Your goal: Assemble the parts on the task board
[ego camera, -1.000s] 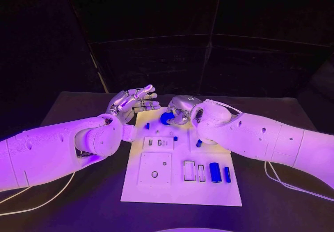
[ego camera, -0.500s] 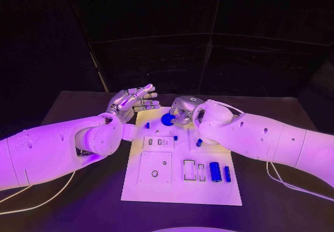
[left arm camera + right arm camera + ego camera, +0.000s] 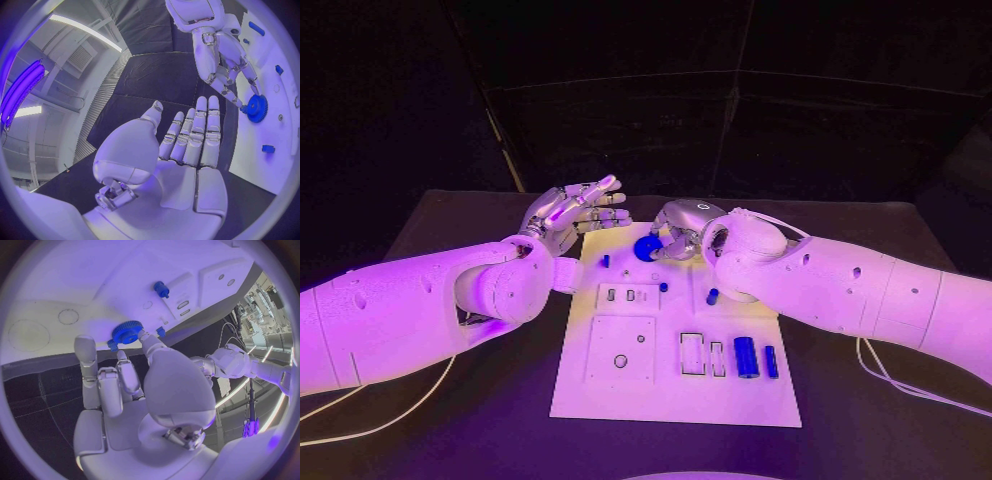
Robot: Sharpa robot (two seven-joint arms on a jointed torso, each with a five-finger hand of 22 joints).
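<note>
The white task board (image 3: 617, 385) lies in the middle of the black table. My right hand (image 3: 679, 226) hovers over the board's far end and pinches a blue gear (image 3: 648, 247) at its rim; the gear (image 3: 127, 332) rests on the board between the fingertips (image 3: 145, 336). My left hand (image 3: 574, 213) is open with its fingers spread, raised beside the board's far left corner and holding nothing. Past the flat left palm (image 3: 187, 145), the wrist view also shows the gear (image 3: 257, 108) under the right hand (image 3: 219, 55).
Two blue cylinders (image 3: 746, 357) (image 3: 770, 361) lie at the board's near right, beside two grey frames (image 3: 692, 353). Small blue pieces (image 3: 713, 296) (image 3: 604, 260) stand nearer the middle. A blue peg (image 3: 161, 289) stands beyond the gear. Both forearms flank the board.
My right hand has stayed at about the same height with the gear still pinched. The left hand has stayed where it was.
</note>
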